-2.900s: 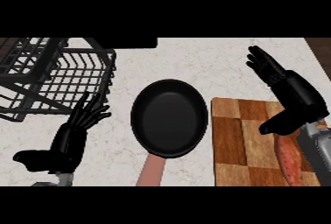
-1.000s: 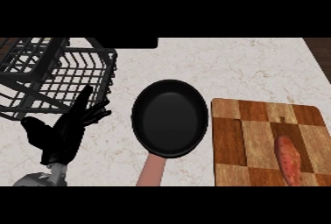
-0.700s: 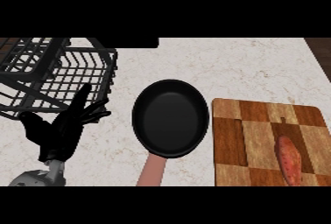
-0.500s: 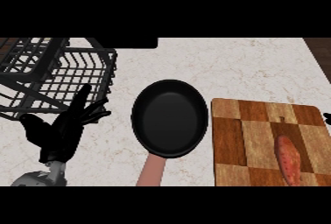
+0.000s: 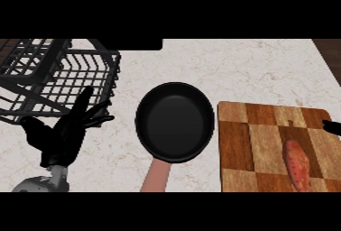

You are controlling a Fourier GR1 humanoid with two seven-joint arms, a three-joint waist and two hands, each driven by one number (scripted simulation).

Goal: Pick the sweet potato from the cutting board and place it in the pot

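Black pan (image 5: 174, 122) bare, sweet potato (image 5: 296, 165) on cutting board (image 5: 256, 144) (untouched), left hand (image 5: 63, 135) fingers spread.

No text, label, brand, number or sign can be read anywhere in the head view; nothing legible is carried by any item shown.

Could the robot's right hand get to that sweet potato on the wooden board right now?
Probably yes. The sweet potato lies uncovered on the cutting board, and the right hand, just peeking in at the right edge, has nothing between them.
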